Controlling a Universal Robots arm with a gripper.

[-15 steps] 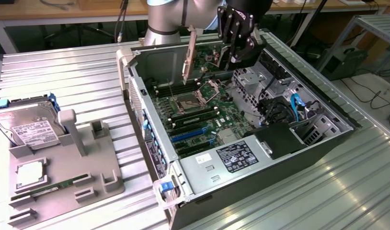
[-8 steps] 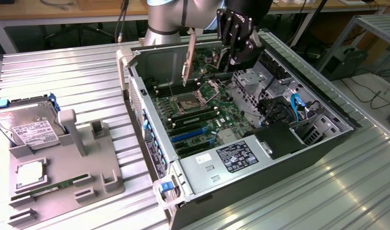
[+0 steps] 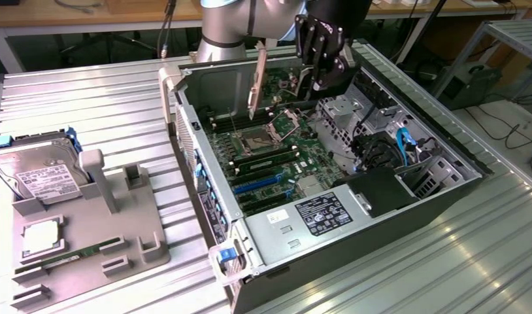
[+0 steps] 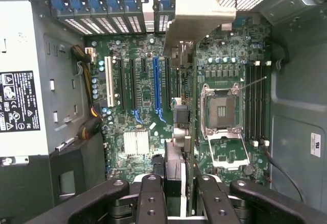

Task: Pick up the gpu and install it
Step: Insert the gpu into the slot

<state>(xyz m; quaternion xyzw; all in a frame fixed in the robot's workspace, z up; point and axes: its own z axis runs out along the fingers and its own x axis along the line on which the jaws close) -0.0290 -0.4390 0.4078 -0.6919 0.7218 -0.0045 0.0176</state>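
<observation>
— So, how many cards?
— One gpu (image 3: pixel 259 82) (image 4: pixel 177 160), clamped in the end effector (image 3: pixel 318 82) (image 4: pixel 180 196), above the open case (image 3: pixel 440 190).
— Elsewhere on the counter (image 3: pixel 100 98)?
— One hard drive (image 3: pixel 39 171), by the exterior view's left edge.

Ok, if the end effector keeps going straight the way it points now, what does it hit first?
The gpu held by the end effector would touch first, probably meeting the motherboard between the blue slot and the CPU socket. Exact slot alignment is unclear.
</observation>
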